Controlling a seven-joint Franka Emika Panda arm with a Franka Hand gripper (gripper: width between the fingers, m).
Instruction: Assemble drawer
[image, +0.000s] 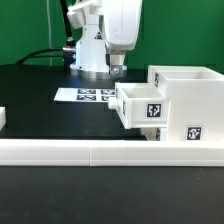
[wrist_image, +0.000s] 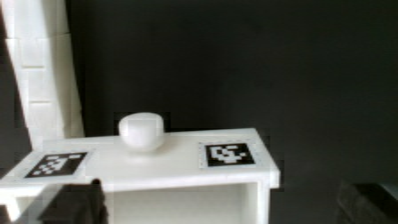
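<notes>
The big white cube housing (image: 188, 100) stands at the exterior view's right, with a tag on its near face. One small white tray (image: 140, 106) sticks out of its left side, partly inside, tag facing the camera. My gripper (image: 118, 68) hangs just above and behind the tray's outer end. In the wrist view the tray's knobbed face (wrist_image: 178, 160) shows a round knob (wrist_image: 141, 131) between two tags. My gripper (wrist_image: 222, 205) is open and empty; its dark fingers (wrist_image: 68, 205) stand wide apart, one over the tray and the other beyond its side, not touching it.
The long low white rail (image: 100, 152) runs across the front and also shows in the wrist view (wrist_image: 39, 70). The marker board (image: 88, 95) lies behind the tray. A small white part (image: 3, 118) is cut off at the left edge. The table is black.
</notes>
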